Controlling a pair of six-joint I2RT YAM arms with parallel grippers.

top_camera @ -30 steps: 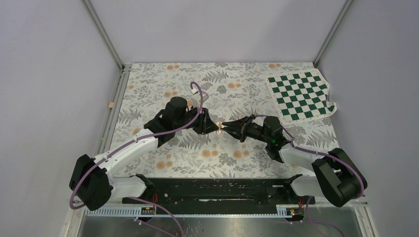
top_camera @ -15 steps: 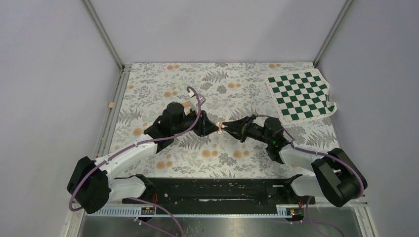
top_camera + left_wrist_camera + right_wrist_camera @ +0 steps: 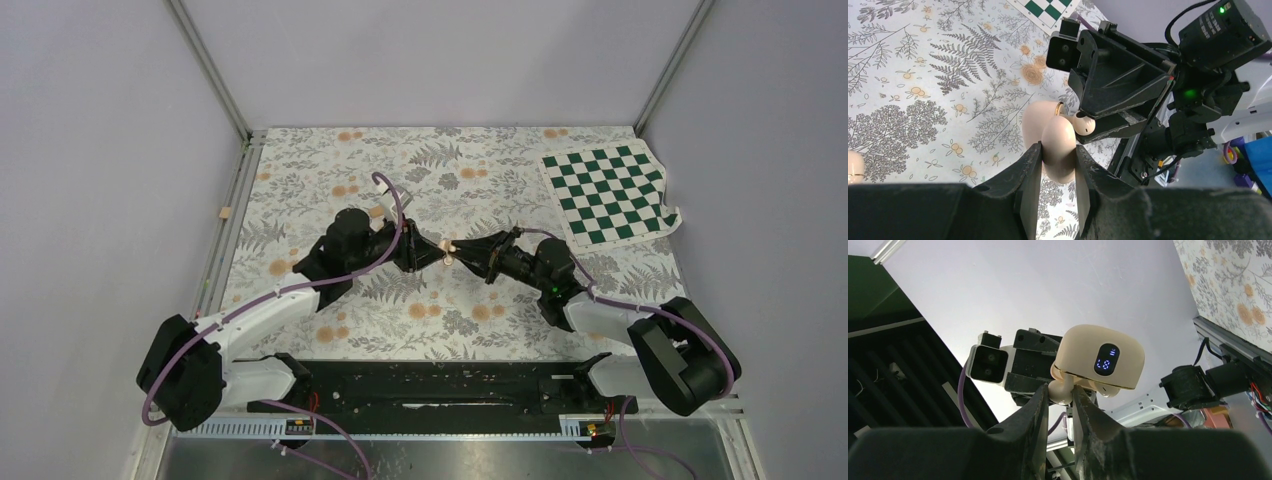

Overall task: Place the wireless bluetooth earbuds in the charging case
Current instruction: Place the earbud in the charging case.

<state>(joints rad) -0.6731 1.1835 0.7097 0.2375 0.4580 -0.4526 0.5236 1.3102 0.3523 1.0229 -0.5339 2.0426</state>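
My left gripper point(image 3: 1058, 150) is shut on the charging case point(image 3: 1059, 136), a pale peach rounded case held above the mat with its lid point(image 3: 1034, 121) swung open behind it. In the right wrist view the case point(image 3: 1100, 357) shows a lit blue display. My right gripper point(image 3: 1060, 389) is shut on one of the wireless bluetooth earbuds point(image 3: 1059, 392), whose stem sits against the case's opening; from the left wrist that earbud point(image 3: 1084, 123) touches the case's top. Seen from above, the two grippers meet tip to tip at the case point(image 3: 446, 250).
A small pale peach piece point(image 3: 853, 167) lies on the floral mat point(image 3: 400, 160) at the left edge of the left wrist view. A green checkerboard sheet point(image 3: 608, 193) lies at the back right. A tan block point(image 3: 225, 212) sits on the left rail.
Both grippers, still joined at the case, have shifted slightly toward the back of the table. The left arm's wrist has turned and its cable loop moved left.
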